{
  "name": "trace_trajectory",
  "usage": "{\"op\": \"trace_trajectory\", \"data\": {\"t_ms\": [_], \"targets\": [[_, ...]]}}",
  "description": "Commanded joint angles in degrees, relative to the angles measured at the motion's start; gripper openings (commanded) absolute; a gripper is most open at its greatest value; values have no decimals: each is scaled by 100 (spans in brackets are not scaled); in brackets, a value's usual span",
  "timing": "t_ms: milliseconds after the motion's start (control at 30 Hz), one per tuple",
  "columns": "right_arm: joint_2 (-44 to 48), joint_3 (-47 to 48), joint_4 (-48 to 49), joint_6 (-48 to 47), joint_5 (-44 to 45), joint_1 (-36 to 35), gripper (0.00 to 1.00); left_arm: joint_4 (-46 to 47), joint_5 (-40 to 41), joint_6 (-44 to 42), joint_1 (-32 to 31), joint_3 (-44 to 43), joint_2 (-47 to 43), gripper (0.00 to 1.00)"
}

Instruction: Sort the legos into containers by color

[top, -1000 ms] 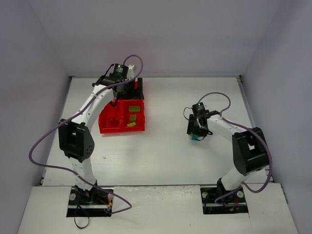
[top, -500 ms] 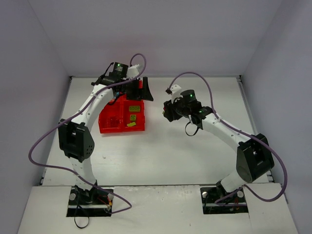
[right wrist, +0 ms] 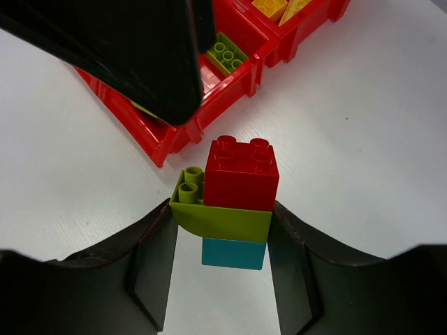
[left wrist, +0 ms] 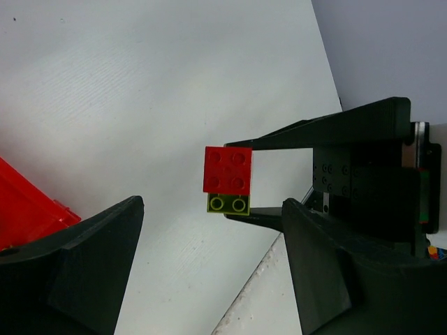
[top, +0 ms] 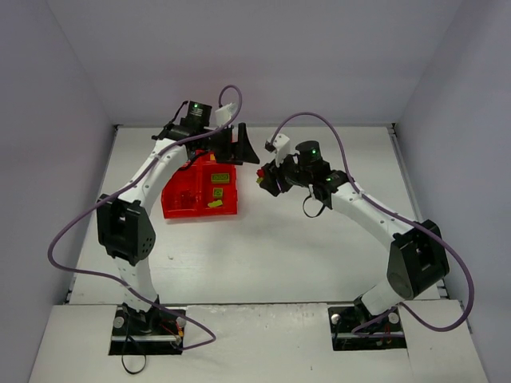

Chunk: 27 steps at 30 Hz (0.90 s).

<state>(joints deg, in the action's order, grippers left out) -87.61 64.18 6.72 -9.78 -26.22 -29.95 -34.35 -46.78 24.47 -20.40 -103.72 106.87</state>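
between the two arms, just off the right side of the tray, a clump of legos (right wrist: pixel 230 209) is pinched in the right gripper (right wrist: pixel 225 237) above the table (top: pixel 303 247). the clump is a red brick (right wrist: pixel 241 171) on top, a green piece (right wrist: pixel 220 222) with a rounded corner under it, and a cyan brick (right wrist: pixel 234 254) at the bottom. the right gripper's jaws are drawn in narrow on the clump, flanking its green and cyan layers. the left gripper (top: pixel 241 145) hangs close by over the tray's far right corner, its jaws spread wide and holding nothing. in the left wrist view the clump shows in the gap between its fingers (left wrist: pixel 91 258), apart from both. the red tray (top: pixel 200 212) lies on the left half of the table. one of its compartments holds green bricks (right wrist: pixel 227 54), and the one beside it holds yellow bricks (right wrist: pixel 276 7). from above, green bricks lie in the near right compartment.
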Motion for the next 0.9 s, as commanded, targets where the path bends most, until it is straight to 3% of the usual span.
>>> {"op": "trace_trajectory", "data": {"t_ms": [0, 267, 367, 400, 533, 733, 867], "targets": [[271, 393, 321, -121, -182, -81, 9, 341, -182, 119, -121, -262, -26, 73], [297, 358, 295, -147, -164, -142, 9, 33, -76, -39, -350, -553, 343, 72], [306, 332, 295, -156, -147, -142, 9, 42, -103, -39, -377, -544, 378, 58], [306, 332, 286, -164, -147, -142, 9, 60, -120, -47, -377, -535, 387, 45], [315, 288, 295, -164, -121, -142, 9, 34, -190, -91, -368, -535, 370, 13], [333, 86, 286, -200, -68, -151, 9, -63, -305, -118, -35, -535, 168, 9], [333, -64, 286, -156, -59, -151, 9, -256, -305, -240, 518, -509, -104, 9]]}}
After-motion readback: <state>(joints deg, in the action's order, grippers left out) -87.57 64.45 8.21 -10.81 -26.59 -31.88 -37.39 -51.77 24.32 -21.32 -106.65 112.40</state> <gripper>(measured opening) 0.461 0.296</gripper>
